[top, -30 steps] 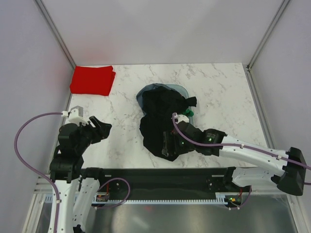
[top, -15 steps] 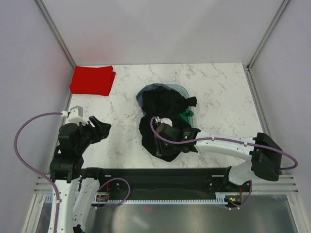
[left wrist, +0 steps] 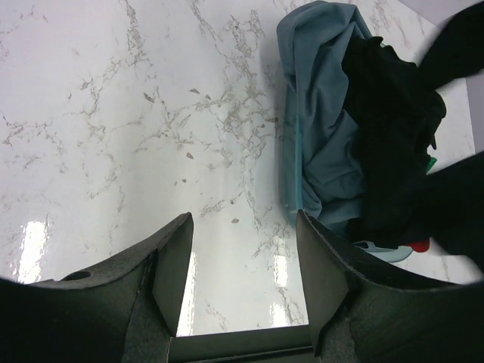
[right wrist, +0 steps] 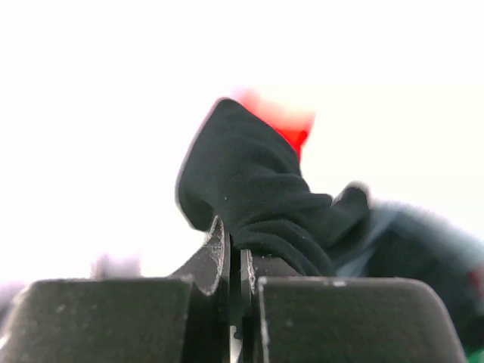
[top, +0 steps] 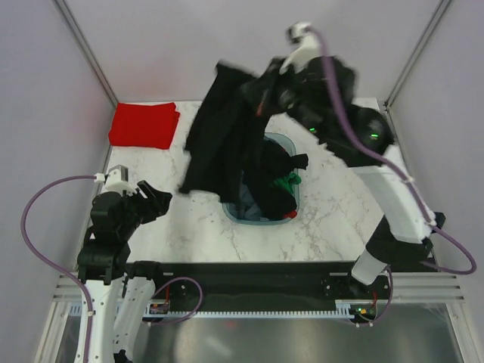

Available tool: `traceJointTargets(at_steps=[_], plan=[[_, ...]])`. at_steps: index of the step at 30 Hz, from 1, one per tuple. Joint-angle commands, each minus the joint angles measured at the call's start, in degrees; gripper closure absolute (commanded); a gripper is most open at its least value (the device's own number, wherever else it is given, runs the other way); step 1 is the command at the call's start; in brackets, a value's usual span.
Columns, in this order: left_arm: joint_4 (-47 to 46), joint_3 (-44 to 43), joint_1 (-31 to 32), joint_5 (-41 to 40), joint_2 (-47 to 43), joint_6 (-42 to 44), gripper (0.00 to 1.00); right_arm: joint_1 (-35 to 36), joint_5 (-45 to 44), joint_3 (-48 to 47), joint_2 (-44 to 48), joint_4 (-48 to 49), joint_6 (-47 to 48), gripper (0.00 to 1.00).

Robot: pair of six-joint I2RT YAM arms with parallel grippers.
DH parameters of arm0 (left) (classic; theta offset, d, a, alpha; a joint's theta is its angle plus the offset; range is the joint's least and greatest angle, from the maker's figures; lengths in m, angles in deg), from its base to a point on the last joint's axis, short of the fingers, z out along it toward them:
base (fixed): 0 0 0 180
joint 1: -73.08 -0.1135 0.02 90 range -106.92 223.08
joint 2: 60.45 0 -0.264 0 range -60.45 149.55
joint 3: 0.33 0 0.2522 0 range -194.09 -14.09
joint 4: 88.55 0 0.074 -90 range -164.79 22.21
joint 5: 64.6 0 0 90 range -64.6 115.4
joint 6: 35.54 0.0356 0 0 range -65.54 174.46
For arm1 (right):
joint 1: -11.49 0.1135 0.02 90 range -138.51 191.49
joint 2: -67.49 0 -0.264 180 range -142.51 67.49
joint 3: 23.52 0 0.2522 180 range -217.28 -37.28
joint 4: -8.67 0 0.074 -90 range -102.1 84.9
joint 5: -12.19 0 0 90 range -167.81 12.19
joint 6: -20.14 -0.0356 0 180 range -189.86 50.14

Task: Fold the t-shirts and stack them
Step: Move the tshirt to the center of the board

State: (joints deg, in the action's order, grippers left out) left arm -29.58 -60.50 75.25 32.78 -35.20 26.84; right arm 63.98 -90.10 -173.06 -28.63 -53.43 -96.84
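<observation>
My right gripper is raised high over the back of the table, shut on a fold of a large black t-shirt that hangs down and to the left from it. In the right wrist view the jaws pinch that black cloth. Below it stands the grey-blue tub with more black cloth and a bit of green shirt inside. A folded red t-shirt lies at the back left. My left gripper stays well above the table at the front left, open and empty.
In the left wrist view the tub sits to the right of bare marble table. Frame posts and grey walls close in the table on both sides. A black rail runs along the near edge.
My right gripper closed on the black t-shirt in the tub and swung up and back, lifting it out so it hangs in the air. The left arm has stayed put.
</observation>
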Motion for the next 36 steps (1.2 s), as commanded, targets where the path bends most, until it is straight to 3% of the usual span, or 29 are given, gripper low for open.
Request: traceJointTargets(at_steps=[1,3,4,6,8,10,12,13,14,17,23,28,36], plan=[[-0.74,0.01,-0.24,-1.05,0.58,-1.30,0.36,-0.81,-24.84,-6.40,11.44,1.55,16.24,1.00],[-0.74,0.09,-0.24,-1.05,0.41,-1.39,0.36,-0.81,-37.03,5.38,22.57,11.92,21.52,1.00],[-0.74,0.01,-0.24,-1.14,0.23,-1.39,0.36,-0.81,-40.84,15.80,25.60,14.30,22.32,1.00],[-0.74,0.01,-0.24,-1.05,0.23,-1.30,0.36,-0.90,-45.87,23.95,32.27,16.43,22.24,1.00],[-0.74,0.01,-0.24,-0.96,0.49,-1.39,0.37,-0.81,-49.58,33.89,35.37,13.20,19.53,0.54],[-0.74,0.01,-0.24,-0.96,0.84,-1.30,0.37,-0.81,-45.40,41.87,39.06,9.25,10.84,0.02],[-0.74,0.09,-0.24,-0.96,1.11,-1.21,0.37,-0.81,-37.49,47.78,41.87,6.42,3.04,0.02],[-0.74,0.09,-0.24,-0.87,1.11,-1.21,0.37,-0.81,-33.19,53.38,42.24,6.41,1.25,0.02],[-0.65,0.01,-0.24,-0.87,1.11,-1.21,0.37,-0.81,-23.31,55.78,42.24,7.11,-0.34,0.02],[-0.74,0.01,-0.24,-0.96,1.02,-1.30,0.37,-0.90,-11.30,61.86,39.35,9.39,-3.51,0.02],[-0.65,0.01,-0.24,-0.96,0.94,-1.30,0.37,-4.31,-11.62,61.87,29.95,9.14,-4.57,0.02],[-0.74,0.09,-0.24,-0.87,0.76,-1.30,0.37,-18.79,0.41,62.92,20.72,12.03,-2.11,0.02],[-0.74,0.18,-0.15,-0.78,0.93,-1.30,0.37,-25.42,10.97,67.58,5.09,19.94,0.44,0.02]])
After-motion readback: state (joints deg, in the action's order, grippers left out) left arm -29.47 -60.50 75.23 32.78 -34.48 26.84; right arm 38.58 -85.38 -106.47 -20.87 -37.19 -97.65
